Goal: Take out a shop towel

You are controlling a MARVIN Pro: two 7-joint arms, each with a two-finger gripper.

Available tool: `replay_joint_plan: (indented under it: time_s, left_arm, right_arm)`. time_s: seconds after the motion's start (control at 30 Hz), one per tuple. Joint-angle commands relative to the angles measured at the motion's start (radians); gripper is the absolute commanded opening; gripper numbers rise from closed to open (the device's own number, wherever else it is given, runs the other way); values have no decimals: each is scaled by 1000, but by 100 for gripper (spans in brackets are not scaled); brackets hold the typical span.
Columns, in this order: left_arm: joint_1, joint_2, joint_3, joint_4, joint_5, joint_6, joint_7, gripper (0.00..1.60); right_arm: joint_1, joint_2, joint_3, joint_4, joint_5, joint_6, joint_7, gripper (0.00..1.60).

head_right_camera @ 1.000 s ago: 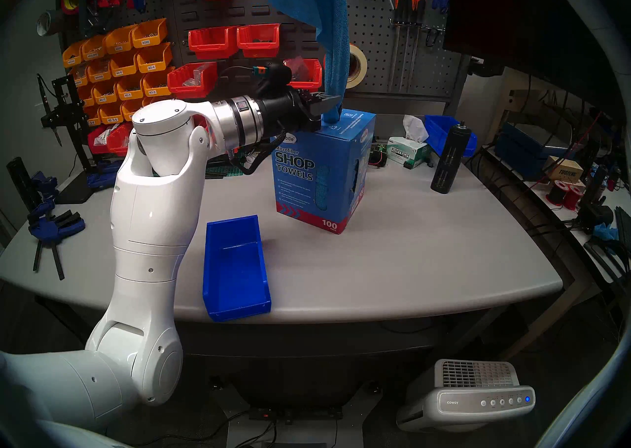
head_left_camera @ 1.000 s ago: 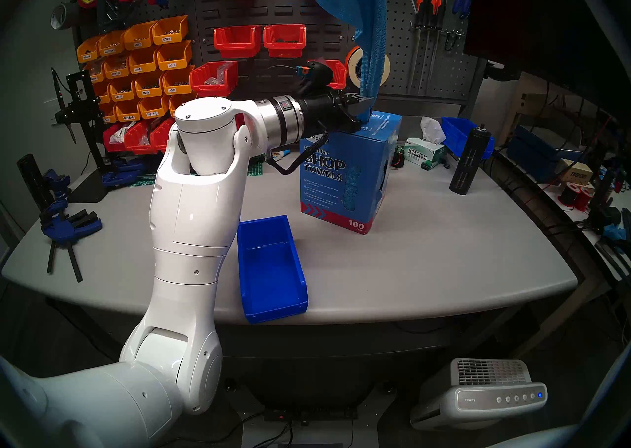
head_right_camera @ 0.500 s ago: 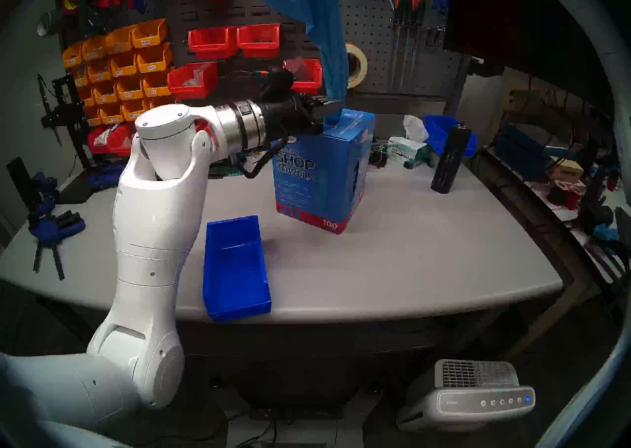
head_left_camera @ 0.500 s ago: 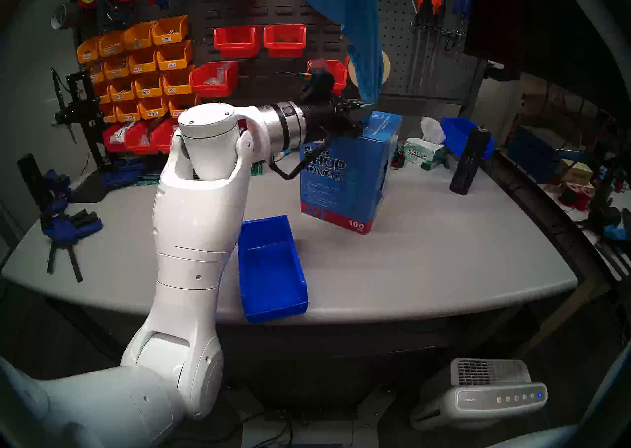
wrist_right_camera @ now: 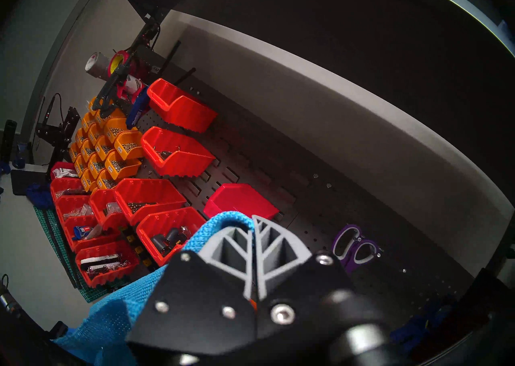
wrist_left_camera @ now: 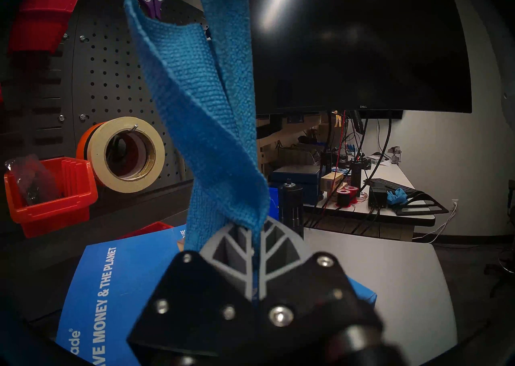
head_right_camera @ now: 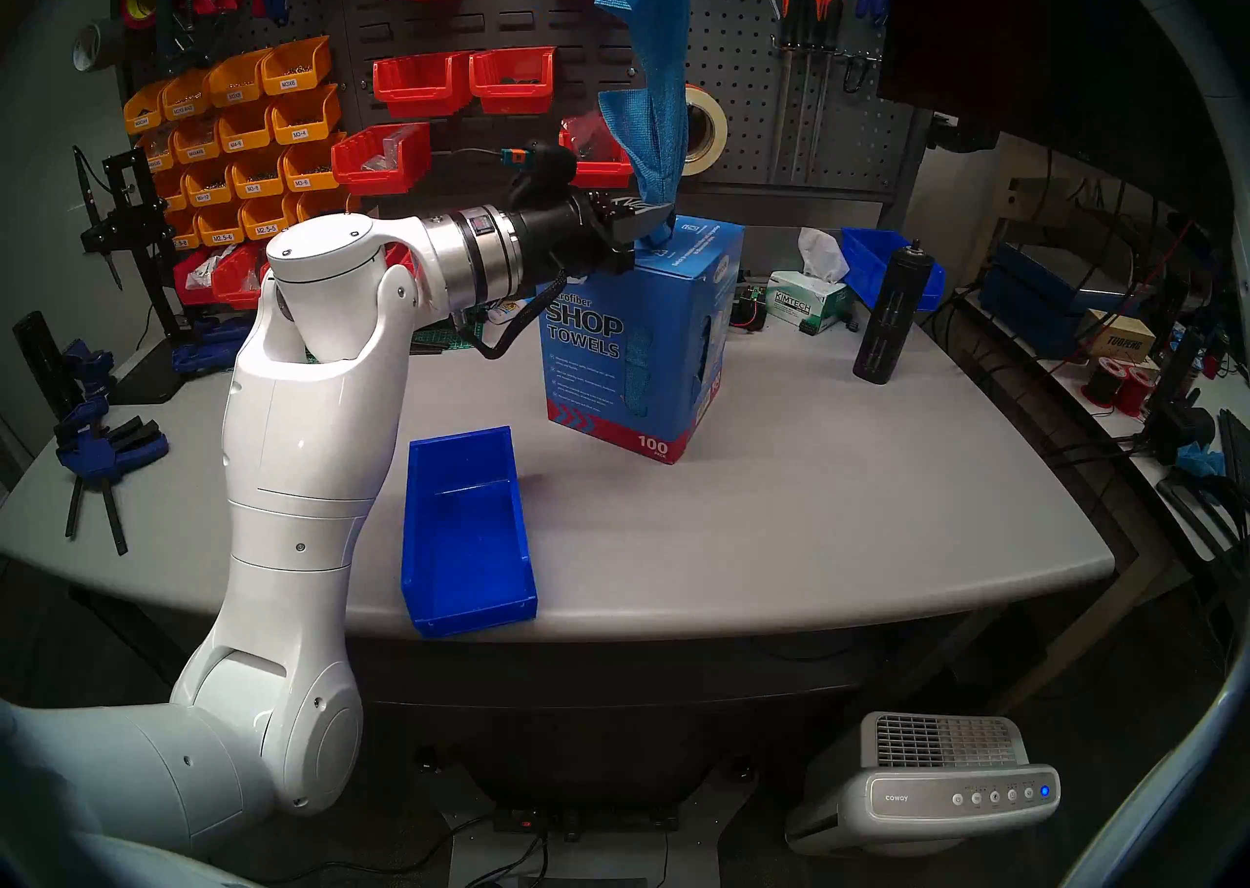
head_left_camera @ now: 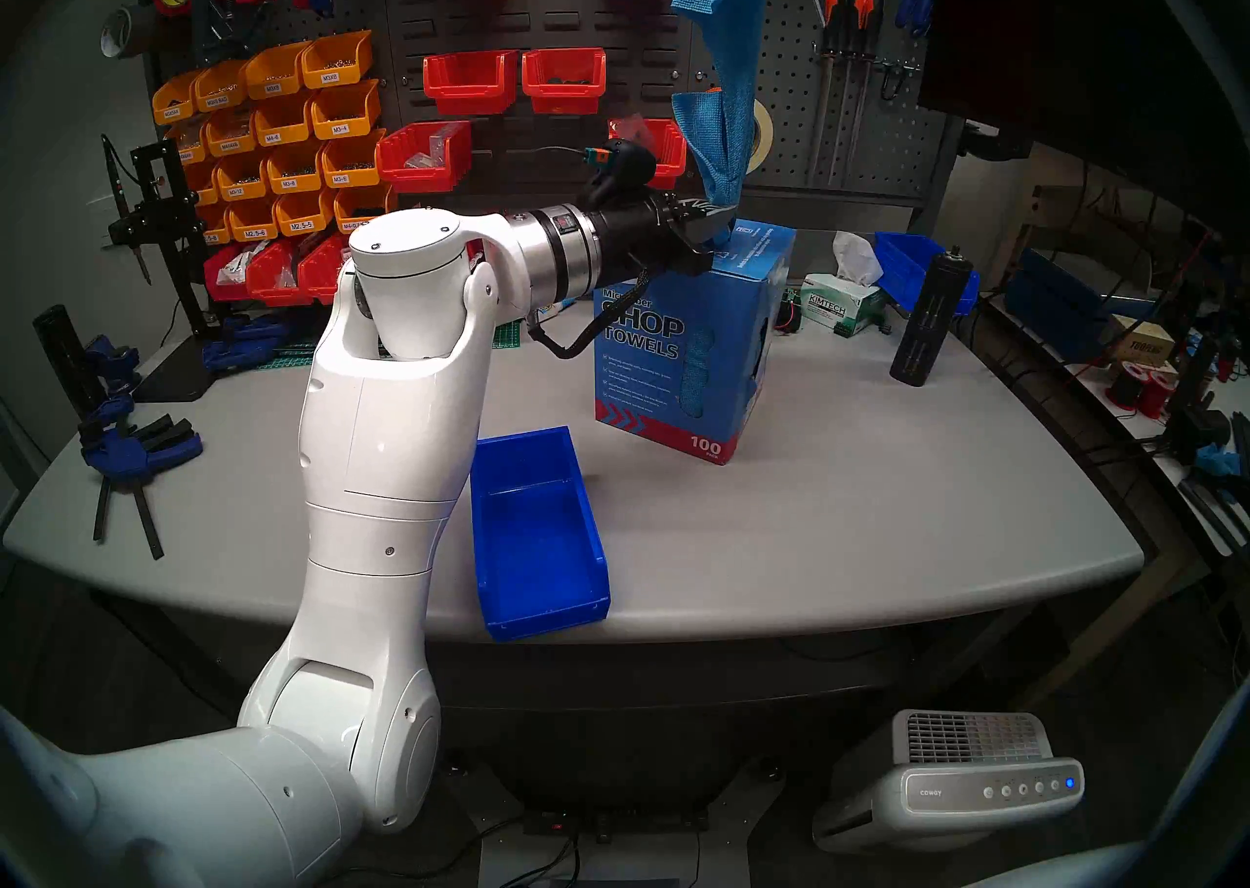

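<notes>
The shop towel (head_left_camera: 734, 55) (head_right_camera: 659, 55) is a light blue cloth stretched upright above the blue "SHOP TOWELS" carton (head_left_camera: 676, 352) (head_right_camera: 609, 352). Its top runs out of both head views. A loose corner sticks out to the left halfway up. My left gripper (head_left_camera: 720, 217) (head_right_camera: 659, 214) reaches in sideways just above the carton's top and is shut on the towel's lower end (wrist_left_camera: 211, 106), which meets the carton's top (wrist_left_camera: 111, 287). My right gripper (wrist_right_camera: 253, 223) shows only in its wrist view, high by the pegboard, shut on the towel's upper part (wrist_right_camera: 117, 309).
An open blue bin (head_left_camera: 534, 528) lies at the table's front edge beside my left forearm. A green-and-white tissue box (head_left_camera: 842, 308) and a black cylinder (head_left_camera: 930, 318) stand right of the carton. Blue clamps (head_left_camera: 135, 447) lie at the left. Red bins (head_left_camera: 561, 78) hang on the pegboard behind.
The towel's wide flap at the upper left has folded in toward the right, leaving a narrower strip. A loose corner now sticks out halfway up. The left arm has barely moved.
</notes>
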Motion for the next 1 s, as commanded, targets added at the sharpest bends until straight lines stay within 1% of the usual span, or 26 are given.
replay_joint_plan:
  time_s: [0.0,0.2,0.43,0.6,0.63,0.7,0.73,0.77,0.8,0.83,0.87,0.97]
  left_arm:
    - [-9,1,3,-3,1,-2,-2,0]
    - [-9,6,2,-6,0,1,-3,0]
    - [-11,7,3,-9,-2,2,-7,0]
    - [-16,5,4,-12,-3,-1,-9,0]
    - [-18,4,2,-16,-4,-1,-8,0]
    - [-20,4,1,-16,-5,0,-9,0]
    - [-21,4,-2,-18,-5,0,-8,0]
    - [-27,7,-4,-18,-4,-3,-10,0]
    - [-27,7,-4,-18,-4,-3,-10,0]
    - [-31,8,-9,-17,-2,-5,-8,0]
    - [-34,10,-11,-16,-1,-7,-8,0]
    - [-40,10,-19,-14,-1,-7,-6,0]
  right_arm:
    - [99,-16,46,40,-38,-33,-12,0]
    - [130,-15,48,74,-62,-33,-2,0]
    - [142,5,35,70,-88,-39,31,0]
    - [120,26,31,31,-84,-38,51,0]
    - [107,43,31,7,-76,-27,57,0]
    - [98,53,33,-7,-72,-25,56,0]
    - [88,67,34,-25,-67,-20,54,0]
    - [67,96,38,-60,-56,-11,55,0]
    - [67,96,38,-60,-56,-11,55,0]
    - [51,124,39,-91,-45,-1,59,0]
    - [42,139,41,-106,-42,-1,58,0]
    - [28,165,46,-130,-37,6,56,0]
